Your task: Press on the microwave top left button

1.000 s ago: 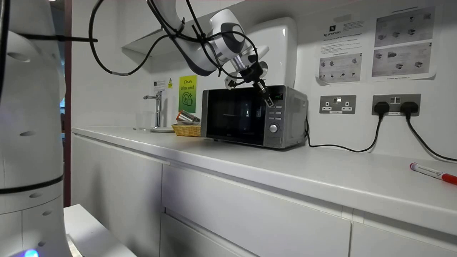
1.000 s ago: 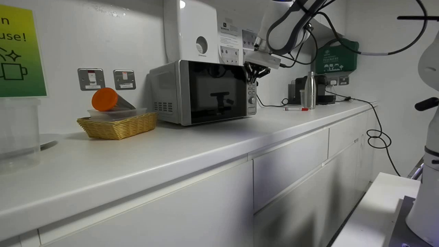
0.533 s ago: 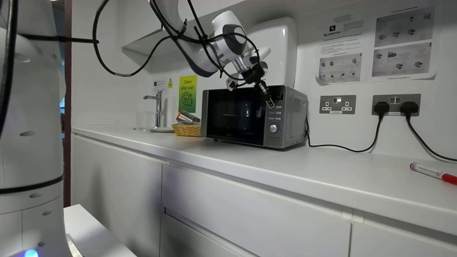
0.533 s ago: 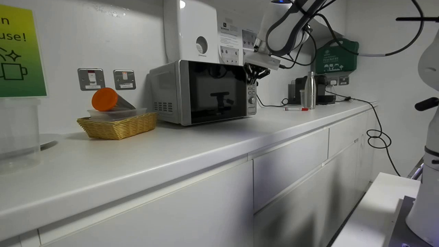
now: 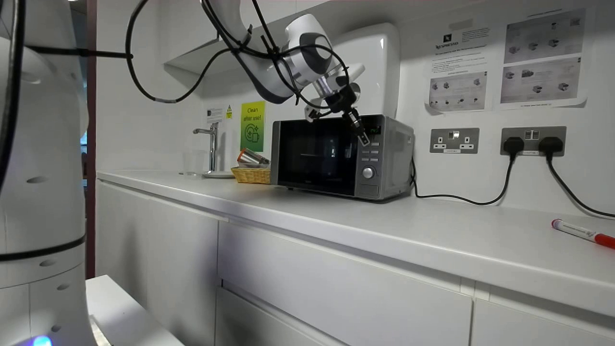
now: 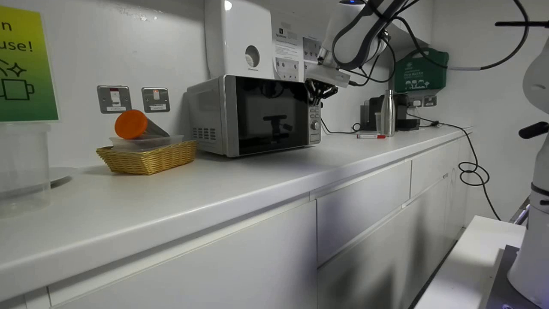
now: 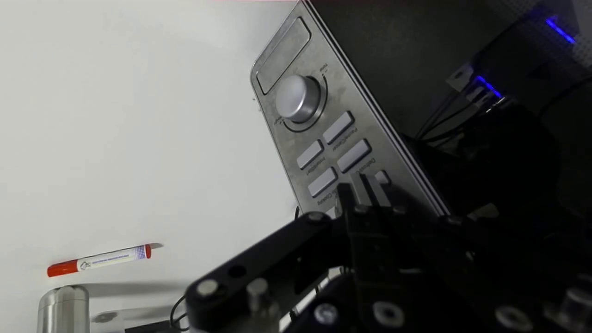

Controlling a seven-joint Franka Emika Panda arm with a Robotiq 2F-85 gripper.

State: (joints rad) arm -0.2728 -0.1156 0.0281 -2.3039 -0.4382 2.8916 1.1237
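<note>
The silver-grey microwave (image 5: 398,161) with a dark glass door stands on the counter; it also shows in an exterior view (image 6: 274,120). In the wrist view, turned upside down, its control strip (image 7: 294,138) shows a round knob (image 7: 297,99) and several grey buttons. The top left button (image 7: 382,177) is partly hidden behind my fingertips. My gripper (image 7: 364,176), also in both exterior views (image 5: 363,140) (image 6: 315,102), is shut and empty. It points down at the upper strip beside the door. I cannot tell whether the fingertips touch the button.
A white wall-mounted box (image 6: 240,38) is above and behind the microwave. A wicker basket (image 6: 150,159) with containers stands beside it. A red marker (image 5: 584,232) and a steel bottle (image 6: 388,113) are on the counter. Plugs with black cables (image 5: 513,144) are on the wall.
Over the last second my gripper has shifted very slightly down and right in an exterior view, then held still. The fingers stay shut. The microwave has not moved.
</note>
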